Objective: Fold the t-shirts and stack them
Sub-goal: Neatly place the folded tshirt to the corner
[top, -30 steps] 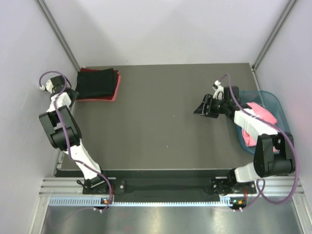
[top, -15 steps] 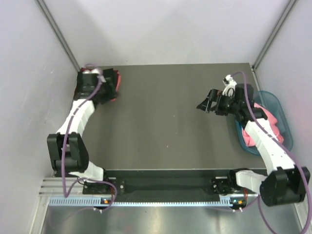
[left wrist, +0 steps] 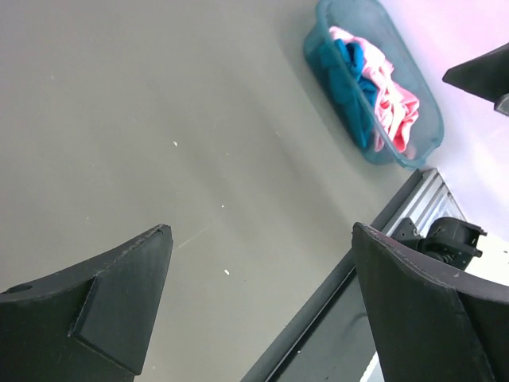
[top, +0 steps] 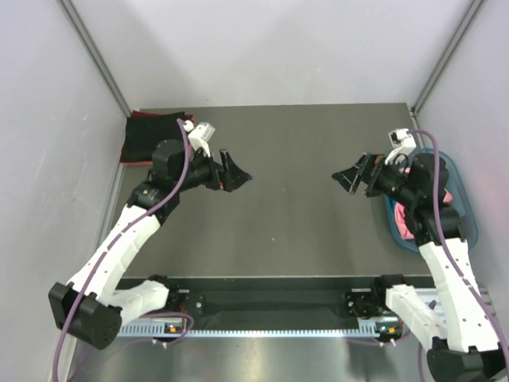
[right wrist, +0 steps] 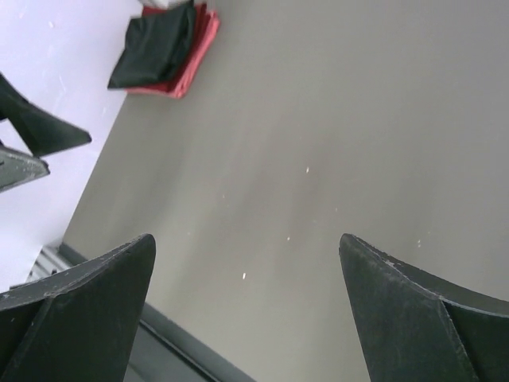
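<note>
A folded black t-shirt (top: 143, 134) lies on a folded dark red t-shirt (top: 135, 161) in the table's back left corner; the right wrist view shows this black t-shirt (right wrist: 155, 44) on the red one (right wrist: 197, 54). Pink t-shirt cloth (top: 406, 224) fills the teal basket (top: 471, 227) at the right. The left wrist view shows pink (left wrist: 395, 103) and blue cloth (left wrist: 350, 64) in it. My left gripper (top: 235, 173) (left wrist: 261, 231) hangs open over bare table. My right gripper (top: 350, 177) (right wrist: 245, 239) faces it, open and holding nothing.
Grey walls and metal posts close in the table on three sides. A dark rail (top: 270, 302) with both arm bases runs along the near edge. The right arm's links pass over the basket.
My left arm swung away from the stack at the back left to over the table's left middle, and its jaws opened. My right gripper shifted slightly right and opened wide.
</note>
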